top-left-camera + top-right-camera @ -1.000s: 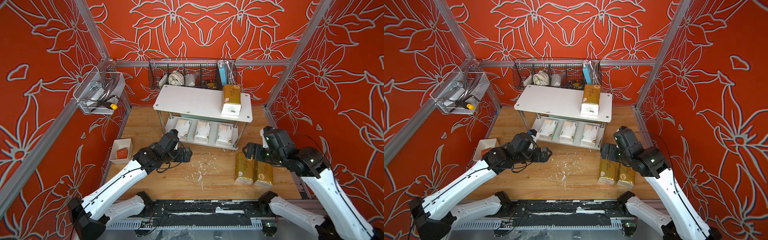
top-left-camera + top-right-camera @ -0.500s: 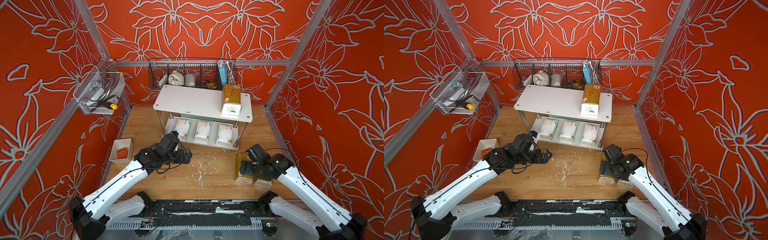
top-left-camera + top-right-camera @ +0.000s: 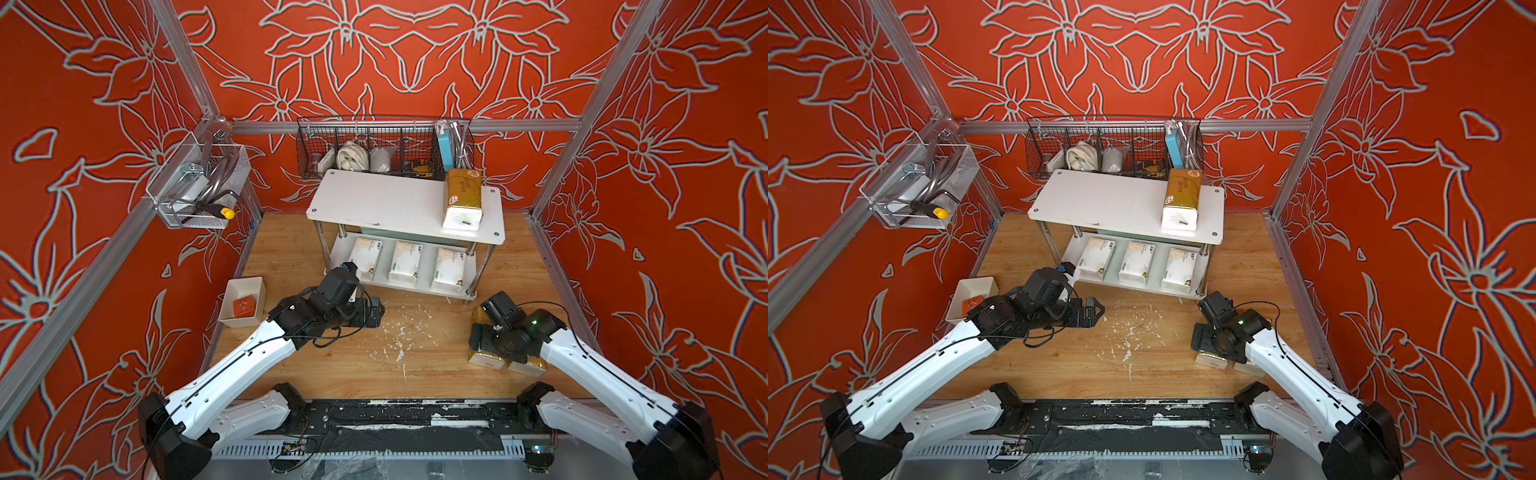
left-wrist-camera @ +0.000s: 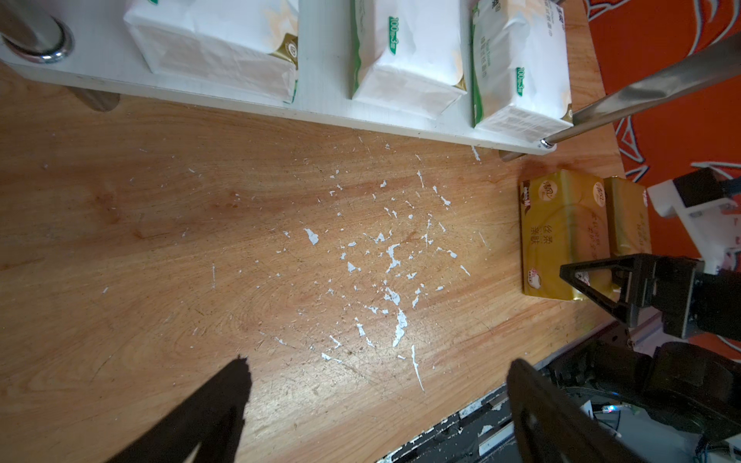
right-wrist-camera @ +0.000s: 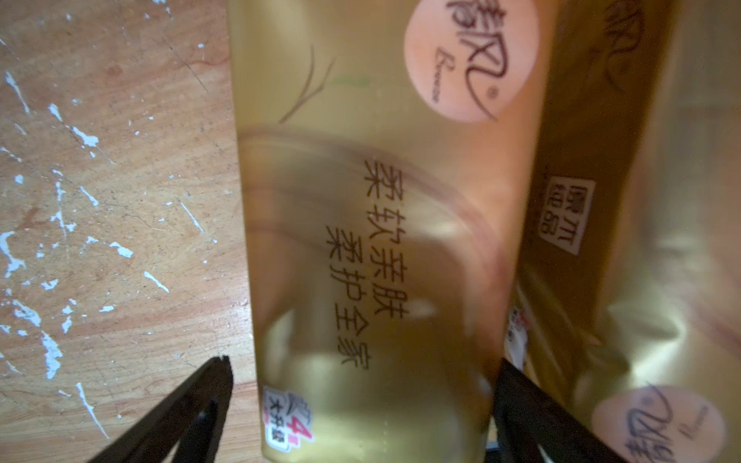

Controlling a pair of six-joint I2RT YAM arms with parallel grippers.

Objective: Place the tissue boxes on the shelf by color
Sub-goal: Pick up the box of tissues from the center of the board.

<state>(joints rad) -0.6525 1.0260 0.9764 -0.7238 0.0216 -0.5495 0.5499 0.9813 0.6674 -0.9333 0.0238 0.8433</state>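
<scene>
— Next up?
— Go for the inner gold pack [image 5: 381, 220], flat on the table [image 3: 353, 374], touching the outer gold pack [image 5: 641, 240]. The inner one reaches nearly to the shelf [image 3: 374, 203].
— State of the right gripper [image 5: 363, 375]?
— Spread wide, astride the inner gold pack, one fingertip along each long side, the far one down at the seam between the two packs. Nothing squeezed yet, by the look of it.
— Long axis?
— In line with the fingers, running away from the wrist. Jaws across the narrow width, so probably just close and lift.
— And the left gripper [image 4: 379, 368]?
— Wide open too, empty, over bare wood, well apart from either pack. Clearly a job for the right arm.
— Destination?
— Likely the top tier, beside the shelved gold pack [image 3: 463, 195]; lower tier taken by three white packs [image 3: 405, 262].
</scene>
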